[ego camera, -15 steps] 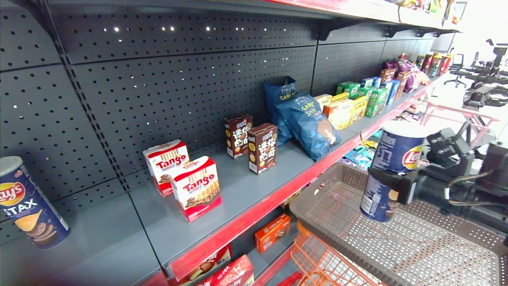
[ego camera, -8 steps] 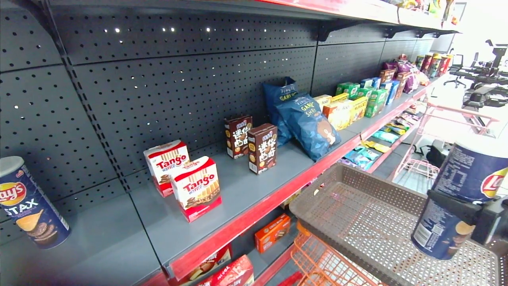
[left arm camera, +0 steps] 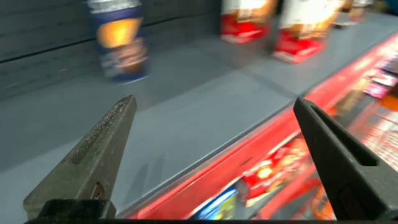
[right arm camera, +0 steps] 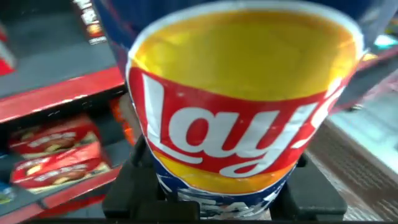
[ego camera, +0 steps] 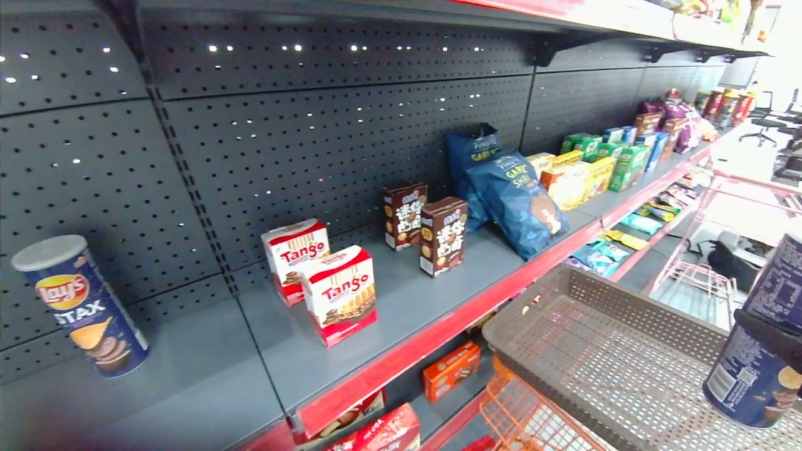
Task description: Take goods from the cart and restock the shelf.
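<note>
Chip can (ego camera: 758,357) is hanging in our right gripper (ego camera: 765,332), above the brown cart basket (ego camera: 583,338) and out in front of the shelf (ego camera: 407,300). We are squeezing it tight around its middle. We are holding our left gripper (left arm camera: 211,155) over the grey shelf, jaws wide apart, gripping nothing. A second can (ego camera: 80,307) is standing on the shelf, far left.

Two wedge-shaped dark-grey jaws on the left gripper (left arm camera: 214,104) (matte, faintly speckled), pointed tips
</note>
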Controlling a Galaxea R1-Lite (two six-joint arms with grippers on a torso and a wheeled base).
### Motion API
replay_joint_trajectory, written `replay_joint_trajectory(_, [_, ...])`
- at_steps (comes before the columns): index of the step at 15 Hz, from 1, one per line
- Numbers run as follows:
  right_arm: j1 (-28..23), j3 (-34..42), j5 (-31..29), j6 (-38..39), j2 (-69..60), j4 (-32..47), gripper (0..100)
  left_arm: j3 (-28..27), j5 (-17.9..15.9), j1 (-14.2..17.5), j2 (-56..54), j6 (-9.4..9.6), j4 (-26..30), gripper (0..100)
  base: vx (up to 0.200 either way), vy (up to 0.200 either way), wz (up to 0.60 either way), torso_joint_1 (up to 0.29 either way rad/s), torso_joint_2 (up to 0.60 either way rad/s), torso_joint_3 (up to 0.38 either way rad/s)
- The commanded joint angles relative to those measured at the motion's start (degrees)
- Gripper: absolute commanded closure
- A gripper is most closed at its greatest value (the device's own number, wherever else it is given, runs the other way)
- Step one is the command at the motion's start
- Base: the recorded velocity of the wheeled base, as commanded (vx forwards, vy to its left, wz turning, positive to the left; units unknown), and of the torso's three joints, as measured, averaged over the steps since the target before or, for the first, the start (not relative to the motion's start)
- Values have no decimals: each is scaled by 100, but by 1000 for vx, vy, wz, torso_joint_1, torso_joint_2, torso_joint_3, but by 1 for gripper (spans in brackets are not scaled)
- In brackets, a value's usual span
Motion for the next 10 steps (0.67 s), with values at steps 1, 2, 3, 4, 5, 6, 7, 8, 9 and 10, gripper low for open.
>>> replay_joint_trajectory(1, [68,6,-10,-2,-13,-3,100,0,1,-2,-2,-2,-1,0,0,0,600,7,7,-2])
replay_joint_trajectory(2, [60,6,-10,-2,-4,-3,100,0,1,-2,-2,-2,-1,0,0,0,600,2,-2,2])
replay_joint_trajectory(3, [68,6,-10,-2,-4,6,100,0,1,-2,-2,-2,-1,0,0,0,600,2,-2,-2])
replay_joint_trajectory(4, [95,15,-1,-2,-4,14,100,0,1,-2,-2,-2,-1,0,0,0,600,-7,2,2])
replay_joint_trajectory(5, [112,32,-1,-2,-13,23,100,0,1,-2,-2,-2,-1,0,0,0,600,12,7,7])
replay_joint_trajectory(6, [112,41,-1,-2,-13,23,100,0,1,-2,-2,-2,-1,0,0,0,600,7,2,7])
replay_joint_trajectory(7, [112,68,-10,-2,-13,23,100,0,1,-2,-2,-2,-1,0,0,0,600,2,2,2])
replay_joint_trajectory(8, [95,76,-10,-2,-13,23,100,0,1,-2,-2,-2,-1,0,0,0,600,-2,-2,7])
replay_joint_trajectory(9, [86,76,-10,-2,-22,23,100,0,1,-2,-2,-2,-1,0,0,0,600,-7,2,2])
replay_joint_trajectory(10, [77,76,-10,-2,-22,23,100,0,1,-2,-2,-2,-1,0,0,0,600,2,-2,2])
